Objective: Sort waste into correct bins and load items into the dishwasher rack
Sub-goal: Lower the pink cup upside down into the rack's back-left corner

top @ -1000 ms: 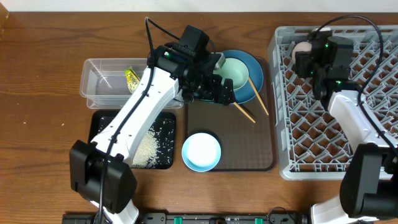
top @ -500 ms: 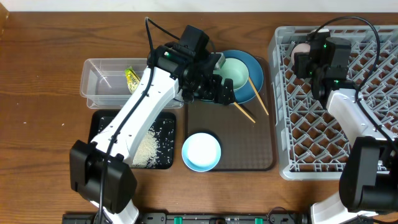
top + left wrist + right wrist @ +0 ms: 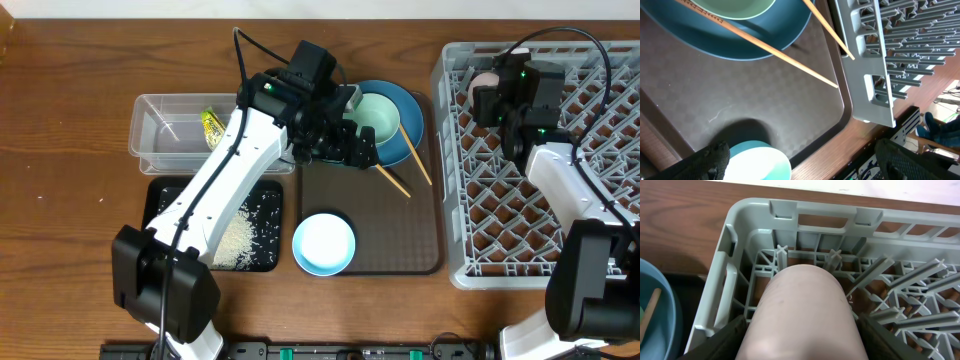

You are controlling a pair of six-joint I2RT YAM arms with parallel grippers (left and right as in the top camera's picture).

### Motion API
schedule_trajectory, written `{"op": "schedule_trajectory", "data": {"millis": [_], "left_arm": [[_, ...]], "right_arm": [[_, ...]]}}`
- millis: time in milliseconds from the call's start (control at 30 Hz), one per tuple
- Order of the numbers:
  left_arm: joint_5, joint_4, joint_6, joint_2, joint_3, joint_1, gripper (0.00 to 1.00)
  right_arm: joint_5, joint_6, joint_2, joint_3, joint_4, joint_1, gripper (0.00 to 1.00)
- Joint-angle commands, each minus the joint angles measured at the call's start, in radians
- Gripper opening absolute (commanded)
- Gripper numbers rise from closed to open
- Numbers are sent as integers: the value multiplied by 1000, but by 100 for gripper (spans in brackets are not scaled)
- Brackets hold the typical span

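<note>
White rice grains [image 3: 240, 235] lie heaped in the shallow black tray [image 3: 272, 258] at the near left of the table, with my left arm crossing above it. Just to its right, the white and light-blue bowl [image 3: 323, 243] sits upright in the near left corner of the brown serving tray [image 3: 400, 230]. Farther along that tray, the two wooden chopsticks [image 3: 415, 158] lie slanted, with their near ends on the tray and their far ends up on the dark blue plate [image 3: 408, 143]. My left gripper [image 3: 352, 146] hangs over the tray's far left part, just beside the plate. Its fingers are spread wide and there is nothing between them. The plate fills the tray's far end and carries the pale mint bowl [image 3: 377, 113]. One chopstick crosses the bowl's rim. At the far left, just beyond the black tray, the clear plastic tub [image 3: 140, 150] holds the yellow-green snack wrapper [image 3: 212, 127] near its middle. The grey dishwasher rack [image 3: 447, 220] takes up the whole right side of the table. In its far left corner my right gripper [image 3: 488, 92] is clamped on the small pink cup [image 3: 800, 305], with a finger pressed to each side of it. The cup sits low among the pegs, close to the rack's far wall. I cannot tell whether it touches the grid floor.
</note>
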Motion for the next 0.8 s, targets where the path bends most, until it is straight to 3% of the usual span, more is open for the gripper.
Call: {"op": "schedule_trajectory", "data": {"millis": [0,233,300,467,500,600,767], "left_arm": [[-13,-1,6,0,4,3,96],[-13,-1,6,0,4,3,96],[-13,-1,6,0,4,3,96],[-13,-1,6,0,4,3,96],[-13,-1,6,0,4,3,96],[-13,-1,6,0,4,3,96],[-13,-1,6,0,4,3,96]], "right_arm": [[-27,-14,4,21,3,0,26],[-44,-14,4,21,3,0,31],[-56,-14,4,21,4,0,43],[-56,-14,4,21,3,0,62],[-56,-14,4,21,4,0,72],[-56,-14,4,21,4,0,85],[-56,-14,4,21,5,0,95]]}}
